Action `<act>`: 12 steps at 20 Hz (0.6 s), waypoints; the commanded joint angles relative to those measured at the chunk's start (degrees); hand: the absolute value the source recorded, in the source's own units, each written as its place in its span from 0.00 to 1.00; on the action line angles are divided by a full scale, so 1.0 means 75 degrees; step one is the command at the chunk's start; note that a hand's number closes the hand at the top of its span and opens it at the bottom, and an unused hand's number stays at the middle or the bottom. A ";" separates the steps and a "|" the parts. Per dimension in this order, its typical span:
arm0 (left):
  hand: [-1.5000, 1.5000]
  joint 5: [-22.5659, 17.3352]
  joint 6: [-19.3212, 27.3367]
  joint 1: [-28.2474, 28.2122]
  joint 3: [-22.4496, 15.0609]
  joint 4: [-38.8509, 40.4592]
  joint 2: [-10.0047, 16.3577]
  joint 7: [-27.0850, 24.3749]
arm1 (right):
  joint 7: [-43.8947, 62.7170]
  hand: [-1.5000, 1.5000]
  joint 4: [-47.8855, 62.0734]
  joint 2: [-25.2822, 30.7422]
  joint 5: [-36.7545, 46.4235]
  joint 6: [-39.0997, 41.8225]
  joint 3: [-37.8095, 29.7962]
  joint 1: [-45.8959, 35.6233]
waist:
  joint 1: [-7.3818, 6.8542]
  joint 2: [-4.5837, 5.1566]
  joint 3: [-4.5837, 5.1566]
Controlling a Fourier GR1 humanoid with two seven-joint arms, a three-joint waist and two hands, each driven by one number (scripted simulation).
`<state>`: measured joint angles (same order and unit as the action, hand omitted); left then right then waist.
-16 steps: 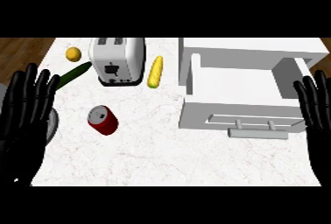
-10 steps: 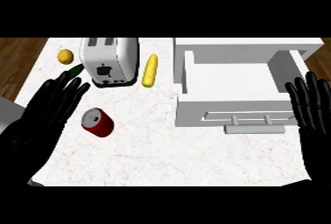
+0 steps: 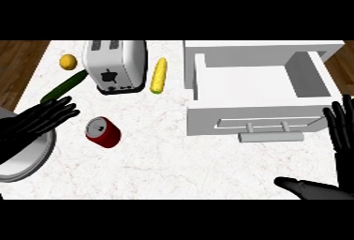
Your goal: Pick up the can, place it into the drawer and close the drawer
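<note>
Red cylindrical metal can (image 3: 104,132) is seen standing upright on the white marbled bench (image 3: 180,168), left of centre, with its silver end turned up. It is held by nothing.

The black left hand (image 3: 41,119) is shown just left of the can and apart from it. Its fingers are straight and spread, pointed to the upper right, and nothing is gripped. Its forearm is laid over the rim of a grey round plate (image 3: 27,159) at the lower left edge.

The white box-shaped drawer (image 3: 259,93) is pulled open at the right, well apart from the can, and its bar handle (image 3: 271,137) is faced toward the near edge.

The black right hand (image 3: 340,129) is shown at the right edge beside the drawer front, resting with fingers up and straight, thumb out, nothing held.

A white two-slot toaster (image 3: 114,65) is placed at the far side. A yellow corn cob (image 3: 159,75) is laid between it and the drawer. A long green cucumber (image 3: 63,86) and a small round yellow fruit (image 3: 68,61) are laid left of the toaster.
</note>
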<state>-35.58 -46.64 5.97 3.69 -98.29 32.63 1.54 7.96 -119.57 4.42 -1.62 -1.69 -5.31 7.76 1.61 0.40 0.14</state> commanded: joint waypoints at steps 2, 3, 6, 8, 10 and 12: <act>0.00 -0.1351 -0.1965 0.0631 0.0784 0.1980 0.1401 -0.0143 | -0.0212 0.00 0.0152 0.0259 -0.0532 0.0377 -0.0601 0.0483 | -0.0043 -0.0022 -0.0019; 0.00 -0.1004 -0.1852 0.1046 0.0609 0.2293 0.1119 -0.0031 | 0.0249 0.00 0.0011 0.0443 -0.0827 0.0376 -0.0911 0.0175 | -0.0085 -0.0033 -0.0018; 0.00 -0.1422 -0.2349 0.1313 0.0809 0.2798 0.1585 0.0091 | -0.0585 0.00 0.0109 0.0121 -0.0681 0.0651 -0.0728 0.0910 | -0.0113 -0.0044 -0.0020; 0.00 -0.1452 -0.2327 0.1256 0.0748 0.2889 0.1523 0.0147 | -0.0310 0.00 -0.0354 0.0481 -0.1440 0.1027 -0.1393 0.1287 | -0.0077 -0.0050 -0.0019; 0.00 -0.1357 -0.2630 0.0880 0.0928 0.2855 0.1516 -0.0001 | -0.0218 0.00 -0.0312 0.0559 -0.1574 0.1113 -0.1539 0.1222 | -0.0128 -0.0051 -0.0017; 0.00 -0.2078 -0.2518 0.1214 0.0790 0.3556 0.1954 0.0201 | -0.0443 0.00 -0.0142 0.0655 -0.1807 0.1275 -0.1746 0.1195 | -0.0033 -0.0028 -0.0020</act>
<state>-47.22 -59.79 11.64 5.60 -84.12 40.67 2.31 6.06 -121.05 8.03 -11.76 5.46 -15.16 15.42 0.83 -0.58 -0.72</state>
